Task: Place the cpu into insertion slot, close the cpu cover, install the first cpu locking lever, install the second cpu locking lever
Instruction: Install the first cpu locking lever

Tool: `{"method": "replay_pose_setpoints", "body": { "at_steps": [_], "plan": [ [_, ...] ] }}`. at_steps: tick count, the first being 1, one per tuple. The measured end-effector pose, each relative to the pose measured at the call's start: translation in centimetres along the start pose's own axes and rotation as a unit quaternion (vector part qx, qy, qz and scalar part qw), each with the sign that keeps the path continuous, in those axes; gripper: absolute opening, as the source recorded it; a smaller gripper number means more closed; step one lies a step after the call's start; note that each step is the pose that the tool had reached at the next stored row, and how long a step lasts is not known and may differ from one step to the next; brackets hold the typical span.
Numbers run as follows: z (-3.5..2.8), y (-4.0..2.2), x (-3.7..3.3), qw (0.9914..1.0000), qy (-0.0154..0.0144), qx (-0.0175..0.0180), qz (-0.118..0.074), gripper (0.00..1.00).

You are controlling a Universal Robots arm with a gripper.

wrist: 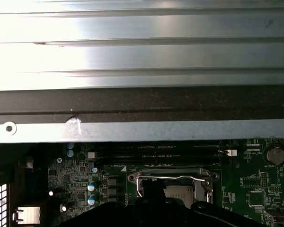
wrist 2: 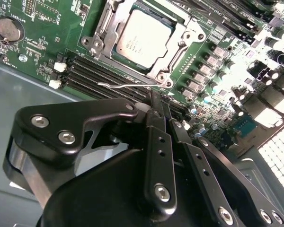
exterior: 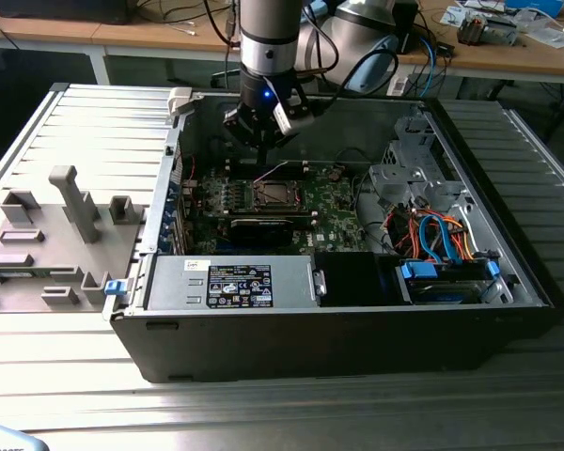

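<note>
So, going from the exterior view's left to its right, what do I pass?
Grey fixture tray → power supply with label → cpu cover on the green motherboard → orange and blue cables → computer case's right wall.

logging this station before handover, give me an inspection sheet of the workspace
surface: ribbed metal table, open computer case on it
job's things: cpu seated in insertion slot; cpu cover lies down around it; thin wire lever stands free
clutter: grey fixture blocks at the exterior view's left
end effector: fingers close together, empty, above the socket
cables: coloured bundle inside case
surroundings: cluttered wooden bench behind
</note>
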State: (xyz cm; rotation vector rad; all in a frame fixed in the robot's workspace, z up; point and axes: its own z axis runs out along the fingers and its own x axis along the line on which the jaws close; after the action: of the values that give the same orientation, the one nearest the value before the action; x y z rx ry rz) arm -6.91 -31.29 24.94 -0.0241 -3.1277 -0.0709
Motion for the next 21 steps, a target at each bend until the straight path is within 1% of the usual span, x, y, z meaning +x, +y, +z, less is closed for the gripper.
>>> {"method": "replay_pose_setpoints", "body": {
  "at_steps": [2,5,7,9,10,13,16,18,19,21],
  "plan": [
    [0.15,0.04,-0.04,1.0,0.0001,0.0001,-0.001,0.11],
    [0.44,0.25,-0.06,0.99993,0.0005,0.0001,-0.012,0.11],
    [0.85,0.7,-0.06,0.99974,0.001,0.0003,-0.023,0.11],
    [1.15,0.78,-0.07,0.99974,0.001,0.0003,-0.023,0.11],
    [2.03,0.85,-0.14,0.99969,0.0012,0.0019,-0.025,0.11],
    [2.23,0.93,-0.16,0.99933,0.0016,0.0023,-0.036,0.11],
    [2.37,0.94,-0.19,0.99932,0.0017,0.0033,-0.037,0.11],
    [2.46,0.94,-0.3,0.99931,0.0018,0.0051,-0.037,0.11],
    [2.54,0.94,-0.48,0.9993,0.0017,0.0066,-0.037,0.11],
    [2.67,0.94,-0.73,0.9993,0.0018,0.007,-0.037,0.11]
  ]
}}
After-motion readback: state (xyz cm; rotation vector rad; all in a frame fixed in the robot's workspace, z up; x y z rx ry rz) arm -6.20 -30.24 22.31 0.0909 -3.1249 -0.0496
